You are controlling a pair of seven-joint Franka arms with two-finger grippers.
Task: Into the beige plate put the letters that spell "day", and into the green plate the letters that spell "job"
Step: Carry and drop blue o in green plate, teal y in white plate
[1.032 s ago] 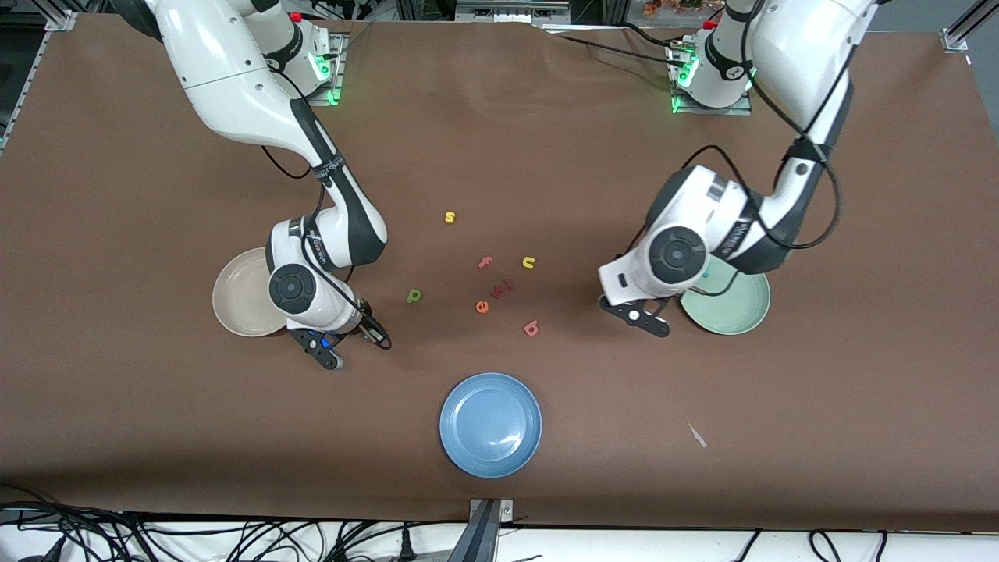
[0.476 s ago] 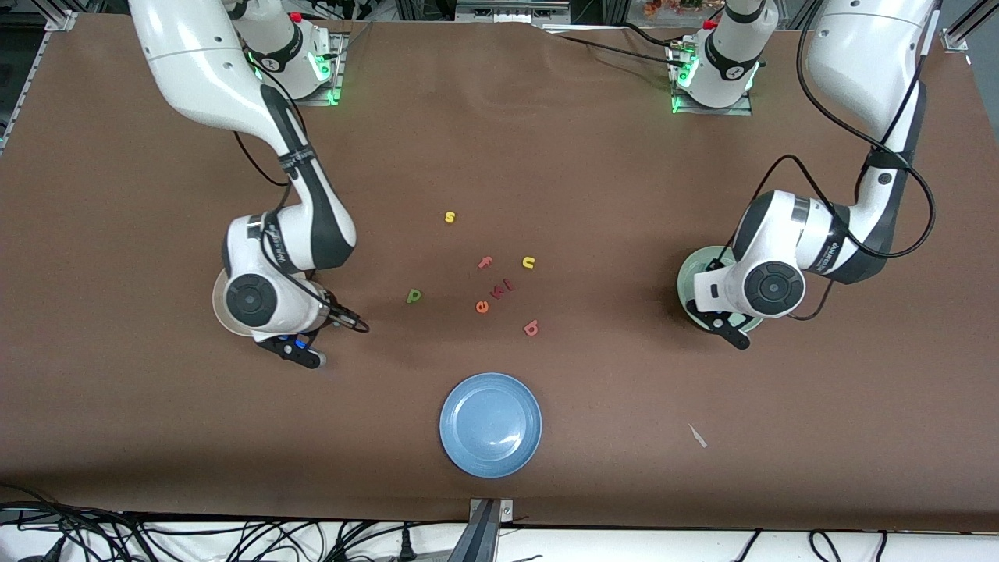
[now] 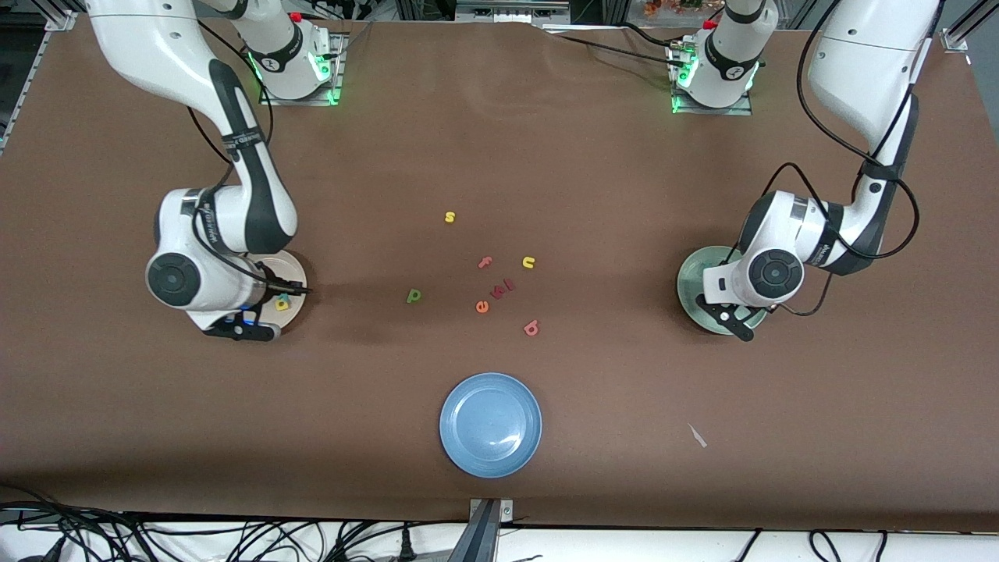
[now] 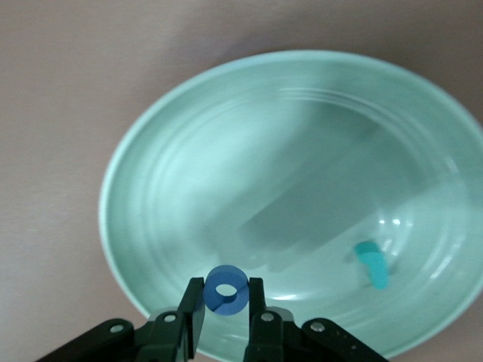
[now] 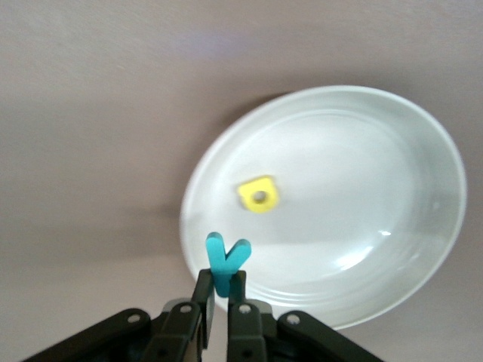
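My left gripper hangs over the green plate, shut on the blue ring "o". The teal "j" lies in that plate. My right gripper is over the rim of the beige plate and shut on the teal "y", which stands up between the jaws. The yellow "a" lies in the beige plate. The green "d" and the salmon "b" lie on the table's middle.
A yellow "s", pink "f", yellow "u", orange "e" and dark red letters lie around the table's middle. A blue plate sits nearer the front camera. A small pale scrap lies beside it.
Both arms swung outward with their letters. The right gripper went from beside the green "d" to the beige plate. The left gripper went from the table onto the green plate.
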